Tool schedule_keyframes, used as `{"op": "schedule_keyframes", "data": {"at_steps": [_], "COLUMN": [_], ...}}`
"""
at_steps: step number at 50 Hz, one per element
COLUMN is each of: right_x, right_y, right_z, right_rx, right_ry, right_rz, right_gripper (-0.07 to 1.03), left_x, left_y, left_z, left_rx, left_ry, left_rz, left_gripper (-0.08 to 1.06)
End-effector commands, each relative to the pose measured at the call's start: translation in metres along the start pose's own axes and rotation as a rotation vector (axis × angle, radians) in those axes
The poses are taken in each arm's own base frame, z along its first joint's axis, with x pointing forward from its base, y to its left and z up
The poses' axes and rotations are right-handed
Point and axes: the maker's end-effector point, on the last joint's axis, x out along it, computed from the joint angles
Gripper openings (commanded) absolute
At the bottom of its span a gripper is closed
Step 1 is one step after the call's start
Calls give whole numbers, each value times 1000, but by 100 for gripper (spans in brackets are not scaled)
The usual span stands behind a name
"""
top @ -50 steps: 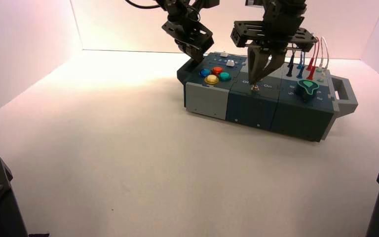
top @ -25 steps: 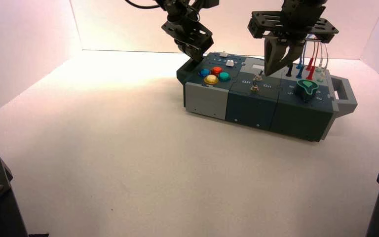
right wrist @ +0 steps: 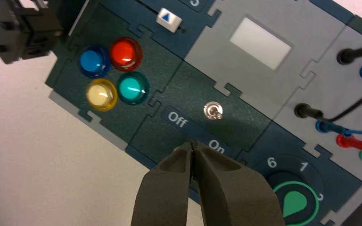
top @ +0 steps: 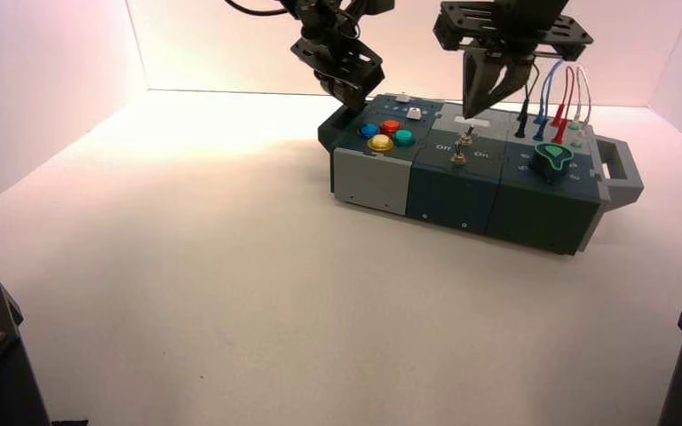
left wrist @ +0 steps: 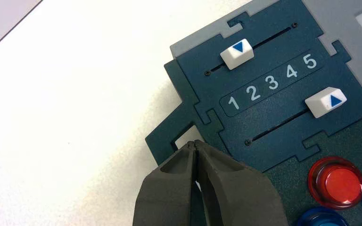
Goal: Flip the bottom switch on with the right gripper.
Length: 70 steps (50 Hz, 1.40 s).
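Box: we have the long box (top: 371, 181) set aslant, its right end nearer us than its left.
Right gripper: our right gripper (top: 469, 116) is above the box, towards the back of the two switches, with its fingers closed together and nothing held between them.
Left gripper: our left gripper (left wrist: 193, 143) waits by the box's left end, fingers closed and empty.
Dark panel: the dark panel (top: 437, 160) with the two switches sits at the box's front, between the coloured buttons (top: 380, 142) and the green knob (top: 552, 160).
Back switch: the unlabelled switch (right wrist: 213, 110) is nearer our right fingertips in the view from above, so we judge it the one to avoid knocking.
Bottom switch: our switch (top: 458, 158) stands near the front edge, between "Off" (top: 442, 148) and "On" (top: 481, 154); its lever's lean we cannot tell, since the right fingers largely cover it in the wrist view.
Way to go: it lies forward and slightly left of the right fingertips, well nearer that arm; we would expect a push from the "Off" side towards "On".
Changed: compared with half a second ago, our right gripper has moved back and left, while the box looks unmoved.
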Motion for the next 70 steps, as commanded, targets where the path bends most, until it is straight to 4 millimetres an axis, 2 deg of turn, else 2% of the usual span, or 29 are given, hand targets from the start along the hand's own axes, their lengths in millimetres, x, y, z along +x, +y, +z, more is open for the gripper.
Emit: {"op": "schedule_keyframes", "data": {"at_steps": [1,27,48,70], "right_x": [-6,10,14,18], "right_y": [6,21,30,26], "right_z": [10,0,-4,-17], "right_rx": [10,-31,-27,-29], "right_ry": [-32,25,42,69], "right_rz": [17,25,41,32], "right_gripper": [-2,-2,-2,-2], "left_x": [-10,-10,-11,-10], "left_y": [21,21,22,22], "left_z": [7,8,10,9], "left_rx": [-21,-21,-21,-19], "left_ry": [-28,-28,-34,-32], "left_rz": [30,29,32,31], "left_gripper": [-3,-3,-3,-3]}}
